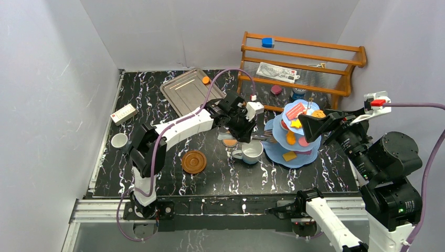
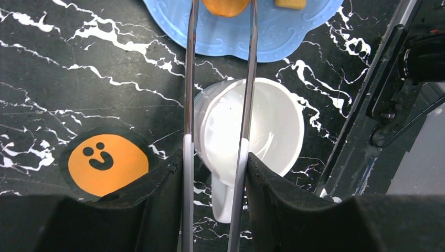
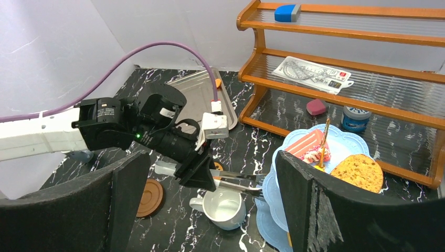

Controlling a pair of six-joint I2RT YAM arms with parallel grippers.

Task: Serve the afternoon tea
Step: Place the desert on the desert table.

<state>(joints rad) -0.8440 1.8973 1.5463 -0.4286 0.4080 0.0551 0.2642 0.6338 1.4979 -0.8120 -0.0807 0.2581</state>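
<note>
Right fingers (image 3: 94,210): are standing spread wide in front of the lens, holding nothing
Table (image 1: 220,176): is carrying the whole tea set
Stand (image 2: 283,37): is sitting right of centre with pastries lying on its tiers; it is looking like stiff, light plastic, likely to slide if nudged
Tongs (image 2: 251,79): are pointing out over the mug, their blades running on either side of the pastry
Left fingers (image 2: 152,210): are pinching the tongs at the handle end
White mug (image 2: 262,126): is standing upright just beside the stand; hard and smooth, best taken by handle or rim
Saucer (image 1: 193,161): is lying bare, apart from the mug
Orange pastry (image 2: 225,5): is resting on the bottom tier between the blades; small, light, probably slippery on metal, so it is calling for a gentle squeeze across its middle
</note>
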